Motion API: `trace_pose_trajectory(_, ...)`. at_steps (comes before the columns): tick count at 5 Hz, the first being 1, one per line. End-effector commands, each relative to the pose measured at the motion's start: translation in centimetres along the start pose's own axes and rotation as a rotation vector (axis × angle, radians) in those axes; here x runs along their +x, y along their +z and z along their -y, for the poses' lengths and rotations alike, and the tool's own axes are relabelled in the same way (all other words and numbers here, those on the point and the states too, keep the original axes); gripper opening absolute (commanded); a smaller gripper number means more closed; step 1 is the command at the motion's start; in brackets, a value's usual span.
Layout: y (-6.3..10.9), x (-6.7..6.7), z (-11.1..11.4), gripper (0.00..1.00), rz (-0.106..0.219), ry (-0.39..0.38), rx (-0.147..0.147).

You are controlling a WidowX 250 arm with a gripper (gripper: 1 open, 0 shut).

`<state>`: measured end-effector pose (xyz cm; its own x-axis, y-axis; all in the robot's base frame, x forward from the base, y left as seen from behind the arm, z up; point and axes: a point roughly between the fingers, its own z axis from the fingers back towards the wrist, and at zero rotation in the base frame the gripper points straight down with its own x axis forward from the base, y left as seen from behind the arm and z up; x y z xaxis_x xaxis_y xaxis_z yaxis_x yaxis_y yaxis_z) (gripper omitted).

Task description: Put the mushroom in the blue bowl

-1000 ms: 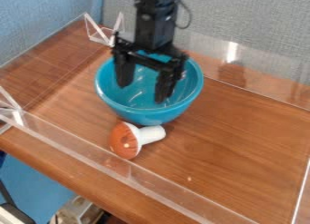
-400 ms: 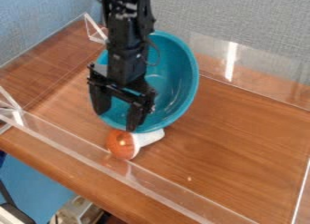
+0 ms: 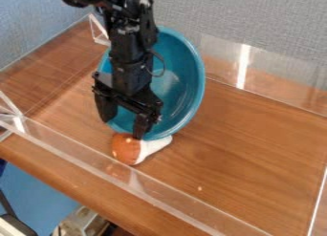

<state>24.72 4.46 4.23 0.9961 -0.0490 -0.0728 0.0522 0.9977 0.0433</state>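
The mushroom (image 3: 129,148) lies on its side on the wooden table near the front clear wall, orange-red cap toward the left, white stem toward the right. My gripper (image 3: 126,120) hangs straight down just above it, open, its two black fingers spread to either side of the cap with nothing held. The blue bowl (image 3: 182,79) sits right behind the gripper; it looks tilted toward the camera, and the arm covers its left part.
Low clear acrylic walls (image 3: 76,156) ring the wooden table (image 3: 243,159). A clear corner piece (image 3: 10,114) stands at the left edge. Bare wood lies right of the bowl and mushroom.
The gripper has come forward from over the bowl and dropped down toward the mushroom, staying open. The bowl now shows more of its inside. The mushroom looks slightly shifted.
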Motion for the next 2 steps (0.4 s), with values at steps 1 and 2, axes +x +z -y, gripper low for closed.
trace_pose_trajectory(1, -1.45, -0.82, 0.75, 1.0, -0.034, -0.006, -0.013)
trace_pose_trajectory(2, -1.68, -1.52, 0.02, 1.0, -0.037, -0.056, -0.012)
